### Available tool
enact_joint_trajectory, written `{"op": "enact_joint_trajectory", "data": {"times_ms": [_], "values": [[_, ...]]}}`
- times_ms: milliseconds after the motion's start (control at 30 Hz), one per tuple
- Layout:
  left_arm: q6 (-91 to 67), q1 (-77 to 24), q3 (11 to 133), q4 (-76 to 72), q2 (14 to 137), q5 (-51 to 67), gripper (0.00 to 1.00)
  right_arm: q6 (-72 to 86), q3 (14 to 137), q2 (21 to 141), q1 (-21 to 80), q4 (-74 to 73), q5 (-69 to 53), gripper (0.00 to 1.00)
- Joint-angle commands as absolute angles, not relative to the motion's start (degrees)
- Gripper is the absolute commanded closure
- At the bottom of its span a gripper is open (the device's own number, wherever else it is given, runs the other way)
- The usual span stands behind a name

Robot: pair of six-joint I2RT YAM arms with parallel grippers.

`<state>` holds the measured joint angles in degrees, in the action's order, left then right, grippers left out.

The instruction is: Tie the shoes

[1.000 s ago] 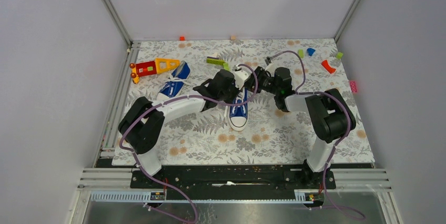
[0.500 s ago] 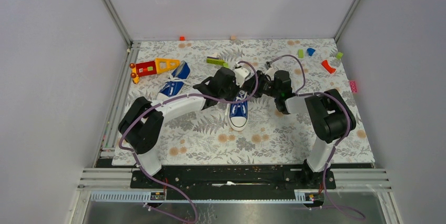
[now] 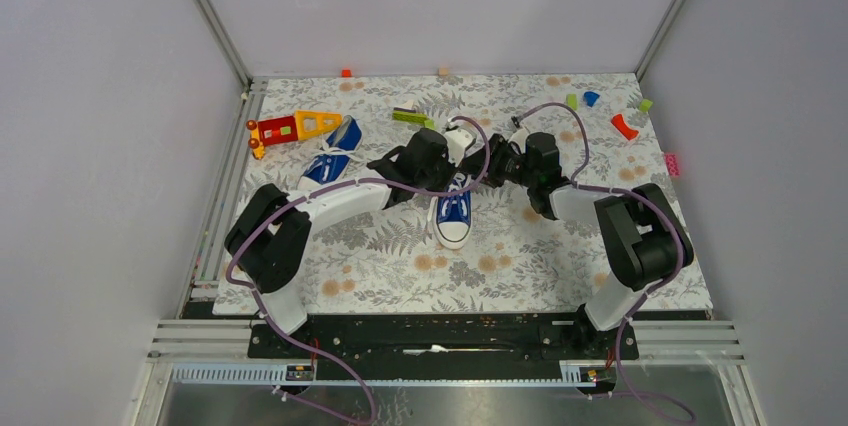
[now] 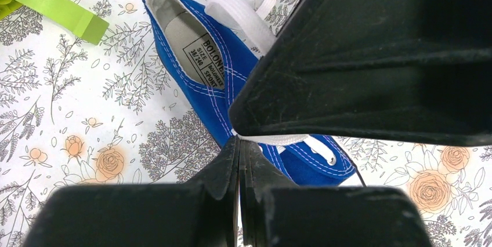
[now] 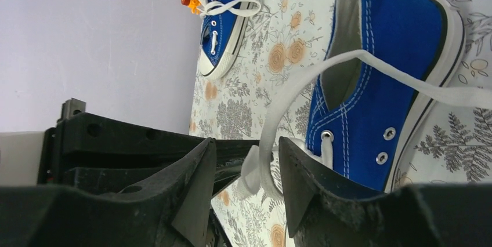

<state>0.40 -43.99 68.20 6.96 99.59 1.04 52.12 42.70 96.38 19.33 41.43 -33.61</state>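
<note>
Floral desk [image 3: 560,276] holds one sneaker [image 3: 453,216] at its centre, where your left tool [image 4: 239,142] pinches its lace [image 4: 278,139] taut, seemingly so your right tool [image 5: 248,148], spread around the other strand [image 5: 301,84], can work the knot.

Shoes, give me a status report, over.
Left gripper shut on lace of centre shoe. Right gripper open, lace loop between its fingers. Second shoe apart, far left. Green block near heel, not touching.

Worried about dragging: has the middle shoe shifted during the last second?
No; the middle shoe lies as before, toe equally far from the green block.
</note>
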Motion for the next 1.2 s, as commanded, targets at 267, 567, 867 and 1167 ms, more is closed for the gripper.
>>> {"op": "enact_joint_trajectory", "data": {"times_ms": [267, 567, 867, 1167], "values": [[-2.3, -44.2, 69.0, 5.7, 95.8, 3.2, 1.0, 49.8, 42.4, 93.6, 19.9, 39.8, -33.2, 0.47], [-4.6, -44.3, 70.9, 7.4, 97.0, 4.6, 1.0, 48.2, 43.5, 92.0, 21.9, 36.0, -30.7, 0.46], [-7.4, -44.4, 73.2, 9.4, 98.3, 5.2, 1.0, 47.6, 44.4, 91.0, 24.3, 32.7, -26.3, 0.45], [-8.5, -44.4, 73.1, 9.1, 98.0, 7.1, 1.0, 46.8, 45.5, 89.6, 25.6, 29.4, -23.7, 0.46]]}}
